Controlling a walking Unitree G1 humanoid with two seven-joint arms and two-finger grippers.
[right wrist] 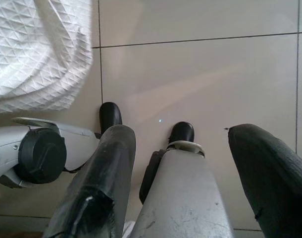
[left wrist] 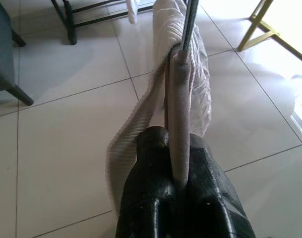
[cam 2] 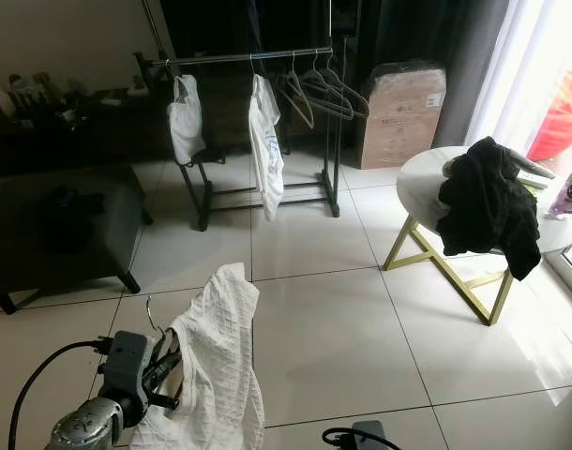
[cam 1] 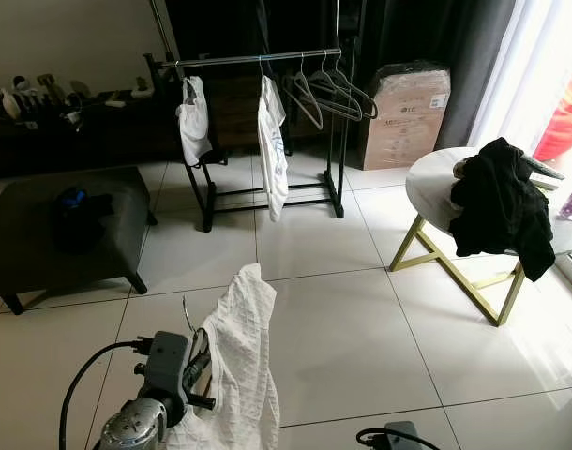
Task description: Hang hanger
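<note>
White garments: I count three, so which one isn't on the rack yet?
The quilted white garment on a hanger gripped in the robot's left hand, low in front. The other two already hang on the rack across the room.

Our left arm (cam 1: 136,427) ends in a rounded silver wrist joint with a brushed metal sheen, topped by a boxy grey housing. A black cable (cam 1: 80,384) loops out of that housing and arcs down past the joint. Beyond it sit the left jaws (left wrist: 178,196), two thick fingers (left wrist: 148,198) of glossy black, smooth plastic. The right jaws (right wrist: 180,163) have long, black, rounded fingers (right wrist: 101,183) too. Below them we see our grey metal legs, scuffed, with a round black cap (right wrist: 39,153) on one joint and black feet (right wrist: 110,116). Another black cable (cam 1: 384,437) curls at our right arm.
</note>
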